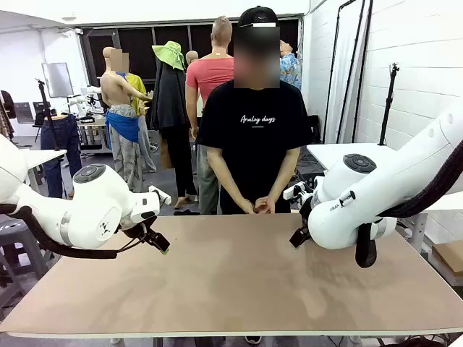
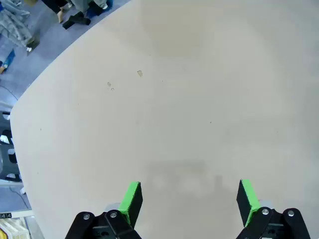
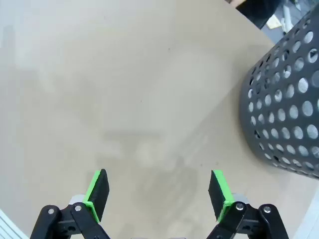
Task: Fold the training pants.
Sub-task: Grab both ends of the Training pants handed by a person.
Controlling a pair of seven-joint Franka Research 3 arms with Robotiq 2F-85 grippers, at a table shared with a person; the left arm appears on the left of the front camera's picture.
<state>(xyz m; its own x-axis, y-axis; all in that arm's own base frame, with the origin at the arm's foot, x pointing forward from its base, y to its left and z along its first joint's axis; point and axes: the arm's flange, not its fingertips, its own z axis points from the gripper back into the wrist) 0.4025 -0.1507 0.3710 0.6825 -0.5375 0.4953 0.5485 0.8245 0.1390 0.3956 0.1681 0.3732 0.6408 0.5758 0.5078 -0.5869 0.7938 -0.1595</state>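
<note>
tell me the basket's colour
The basket is dark grey with round holes, clearest in the right wrist view.

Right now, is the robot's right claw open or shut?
Open: the right gripper shows its green pads wide apart, nothing between them.

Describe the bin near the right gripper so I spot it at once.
In the right wrist view, find the broad beige tabletop. Beyond the open right gripper, at the picture's right edge, stands a dark grey cylindrical basket; round holes punched all over its wall set it apart.
</note>
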